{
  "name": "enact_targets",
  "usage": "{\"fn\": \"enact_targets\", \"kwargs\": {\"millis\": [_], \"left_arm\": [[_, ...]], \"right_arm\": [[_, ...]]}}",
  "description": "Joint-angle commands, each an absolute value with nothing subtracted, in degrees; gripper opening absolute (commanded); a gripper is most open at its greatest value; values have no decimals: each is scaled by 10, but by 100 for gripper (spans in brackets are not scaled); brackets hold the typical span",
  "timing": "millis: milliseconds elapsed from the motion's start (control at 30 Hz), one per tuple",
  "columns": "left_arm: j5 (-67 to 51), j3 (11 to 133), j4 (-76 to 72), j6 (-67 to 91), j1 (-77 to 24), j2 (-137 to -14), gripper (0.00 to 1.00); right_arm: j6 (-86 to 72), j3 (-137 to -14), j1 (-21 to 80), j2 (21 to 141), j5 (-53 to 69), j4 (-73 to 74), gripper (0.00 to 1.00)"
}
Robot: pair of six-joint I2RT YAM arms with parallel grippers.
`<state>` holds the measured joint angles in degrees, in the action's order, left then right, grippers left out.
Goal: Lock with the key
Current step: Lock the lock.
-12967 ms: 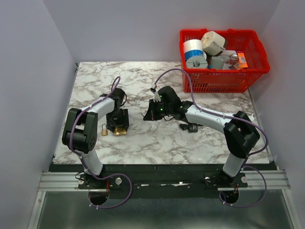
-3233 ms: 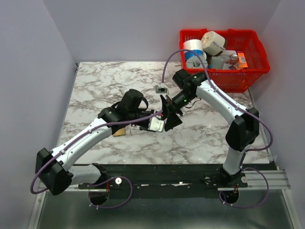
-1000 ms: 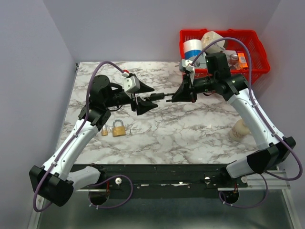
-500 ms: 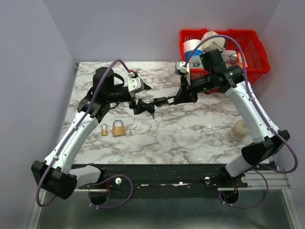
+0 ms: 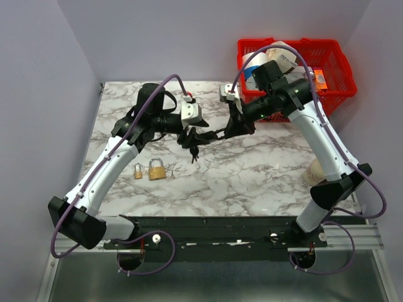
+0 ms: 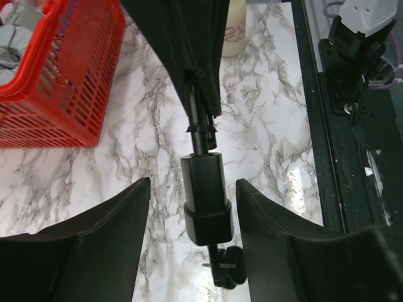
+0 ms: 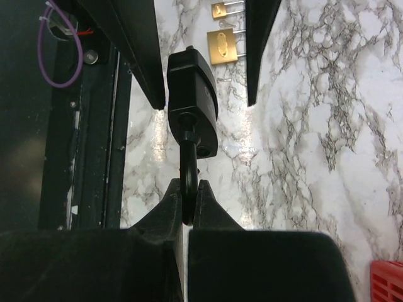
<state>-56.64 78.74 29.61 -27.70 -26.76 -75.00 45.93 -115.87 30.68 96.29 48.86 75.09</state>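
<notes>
My right gripper (image 5: pixel 221 133) is shut on the shackle of the black padlock (image 5: pixel 205 135) and holds it in the air over the table's middle. In the right wrist view the shackle (image 7: pixel 187 189) is pinched between the fingertips and the padlock body (image 7: pixel 192 104) points away. The key bunch (image 5: pixel 194 151) hangs from the padlock's far end, black heads showing in the left wrist view (image 6: pixel 228 272). My left gripper (image 5: pixel 189 134) is open. Its fingers (image 6: pixel 113 226) flank the padlock body (image 6: pixel 204 192) with gaps on both sides.
Two brass padlocks, a large one (image 5: pixel 157 170) and a small one (image 5: pixel 138 171), lie on the marble table (image 5: pixel 252 182) at front left. A red basket (image 5: pixel 291 104) of items stands at back right. A cream bottle (image 5: pixel 315 170) lies at the right.
My left gripper has moved right, so its open fingers now sit around the padlock body. My right gripper has shifted slightly left with the padlock and hanging keys.
</notes>
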Motion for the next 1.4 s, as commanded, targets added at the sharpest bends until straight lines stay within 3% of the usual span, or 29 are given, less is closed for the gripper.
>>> {"fn": "enact_targets", "kwargs": {"millis": [0, 167, 267, 300, 400, 467, 533, 567, 667, 767, 967, 1067, 1167, 1367], "left_arm": [[-556, 798, 336, -316, -289, -754, 53], [-544, 795, 341, -316, -301, -755, 38], [-537, 790, 330, -300, -301, -755, 22], [-536, 789, 322, -295, -301, -755, 13], [-541, 787, 308, -270, -301, -755, 0], [-545, 780, 290, -245, -299, -751, 0], [-553, 768, 246, -188, -284, -748, 0], [-558, 763, 224, -158, -274, -743, 0], [-587, 737, 94, -8, -234, -737, 0], [-592, 708, -70, 139, -202, -726, 0], [-534, 685, -318, 367, -179, -729, 0], [-426, 686, -341, 428, -178, -724, 0], [-326, 688, -327, 467, -178, -723, 0], [-319, 680, -408, 548, -190, -735, 0]], "right_arm": [[476, -1204, 317, 974, 491, 776, 1], [475, -1213, 323, 976, 485, 779, 1], [473, -1214, 323, 974, 485, 776, 1], [469, -1214, 324, 973, 485, 770, 1], [449, -1216, 324, 972, 487, 758, 1], [429, -1218, 323, 973, 484, 748, 1], [398, -1218, 323, 972, 475, 726, 16], [387, -1217, 323, 972, 472, 718, 39], [331, -1214, 310, 965, 475, 682, 82], [271, -1194, 282, 951, 501, 626, 99], [122, -1074, 236, 890, 566, 453, 99], [6, -997, 236, 846, 516, 311, 99], [-75, -919, 237, 814, 477, 190, 92], [-200, -883, 245, 833, 541, 42, 89]]}}
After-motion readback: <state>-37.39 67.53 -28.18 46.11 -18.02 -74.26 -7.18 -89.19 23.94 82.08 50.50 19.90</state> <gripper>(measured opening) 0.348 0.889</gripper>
